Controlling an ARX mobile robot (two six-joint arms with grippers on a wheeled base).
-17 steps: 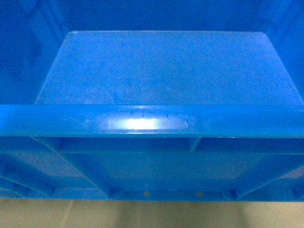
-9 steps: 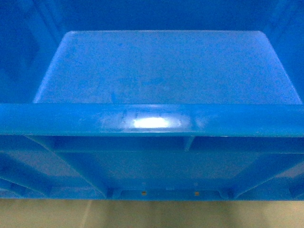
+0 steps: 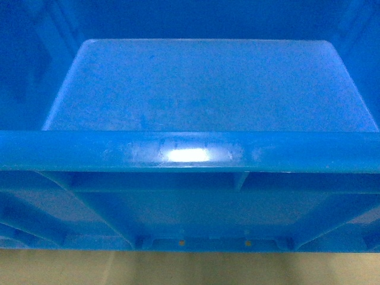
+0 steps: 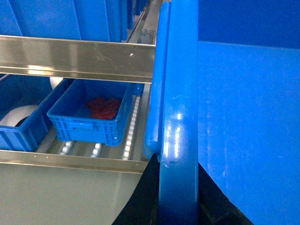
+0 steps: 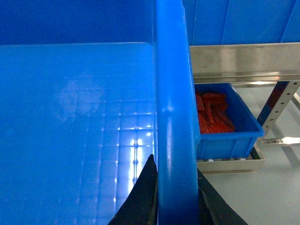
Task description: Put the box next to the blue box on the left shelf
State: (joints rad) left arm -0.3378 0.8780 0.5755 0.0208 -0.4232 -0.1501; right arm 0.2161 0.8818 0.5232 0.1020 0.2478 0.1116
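Observation:
The box [image 3: 208,89], a large bright-blue open-top crate, fills the head view, with its near rim [image 3: 71,151] across the middle and its ribbed wall below. My left gripper [image 4: 176,160] is shut on the box's left rim, one black finger on each side. My right gripper [image 5: 174,162] is shut on the right rim the same way, beside the grid-textured floor [image 5: 93,140]. Blue boxes [image 4: 61,18] stand on the upper level of the steel shelf [image 4: 79,58], left of the held box. Neither gripper shows in the head view.
On the shelf's lower roller level sits a small blue bin with red items [image 4: 91,117], and beside it a bin holding something white [image 4: 18,119]. The right wrist view shows another steel shelf [image 5: 243,63] and a blue bin of red parts [image 5: 220,119]. Pale floor [image 3: 190,270] lies below.
The box has wobbled very slightly in the head view, its rim highlight drifting a little to the right. Both grips look unchanged.

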